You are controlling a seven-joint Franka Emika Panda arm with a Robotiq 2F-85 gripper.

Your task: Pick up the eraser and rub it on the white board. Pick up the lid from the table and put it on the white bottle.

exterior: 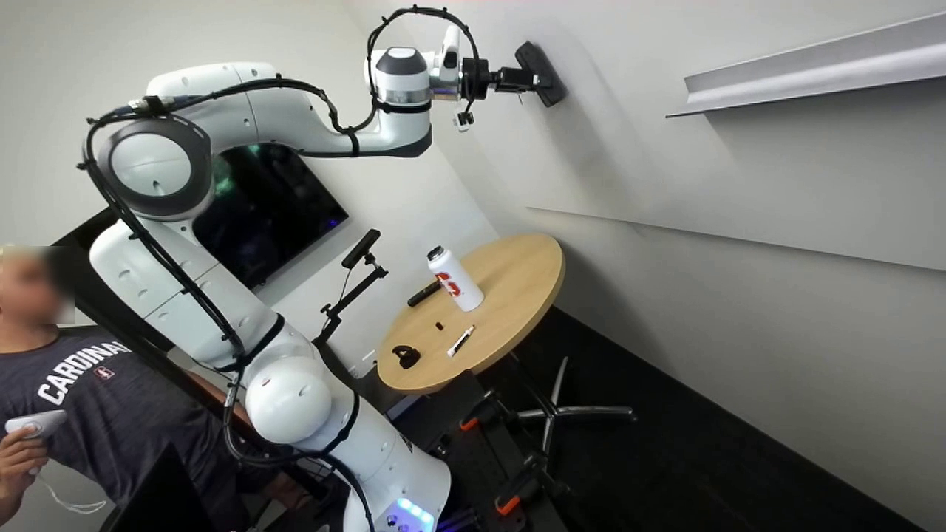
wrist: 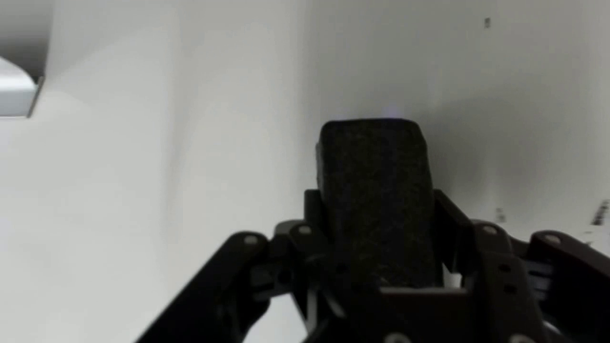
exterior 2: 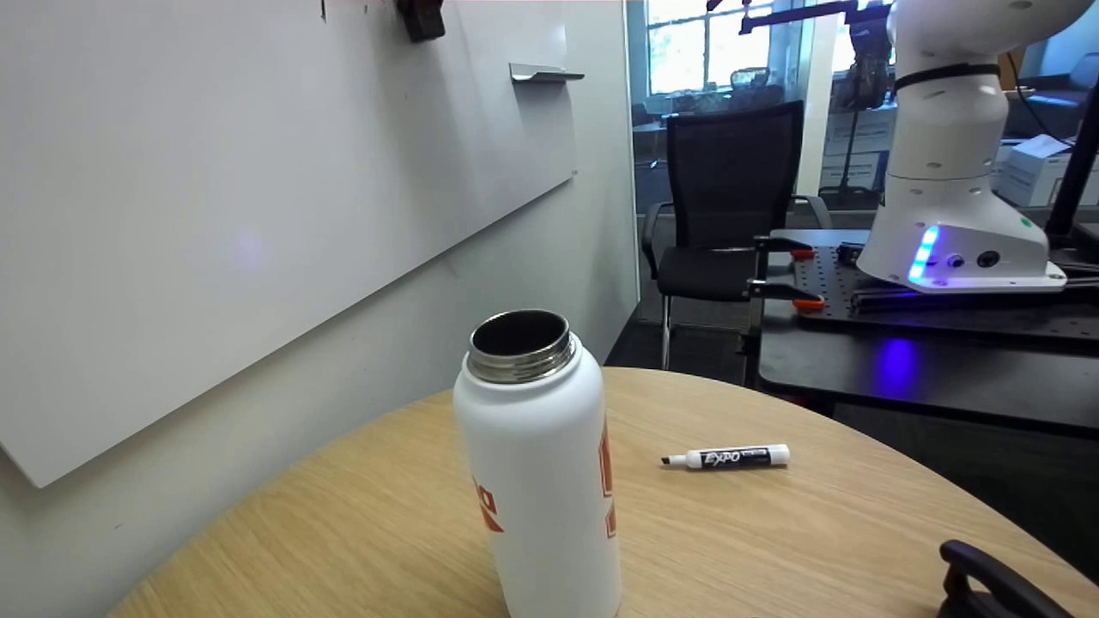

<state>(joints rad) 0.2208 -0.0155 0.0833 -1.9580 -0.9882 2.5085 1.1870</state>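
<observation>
The white board [exterior 2: 232, 180] is the biggest thing here, bearing a few small dark marks [wrist: 600, 212], presumably what the rubbing is for. The arm [exterior: 225, 292] stands high and reaches across to it, likely so that its far end meets the surface head-on. Lower down, the round wooden table [exterior: 510, 288] carries the rest of the job. On it the white bottle [exterior 2: 545, 489] stands upright with its steel neck bare, a good pose, I judge, for being capped from above.

The eraser [wrist: 376, 190] is up at the board, gripped across its narrower width with one broad side turned back toward the arm; that should leave the opposite broad side free to wipe. Whether it touches the board or stops just short is not clear. The jaws are parted only by the eraser's width and clamped on it, one against each long side.

The lid [exterior: 406, 356], black with a loop handle, lies on the table apart from the bottle, probably waiting until the wiping is done. Near it is a white marker [exterior 2: 728, 457], tip exposed, and by the marker a tiny dark piece [exterior: 439, 326], perhaps its cap.
</observation>
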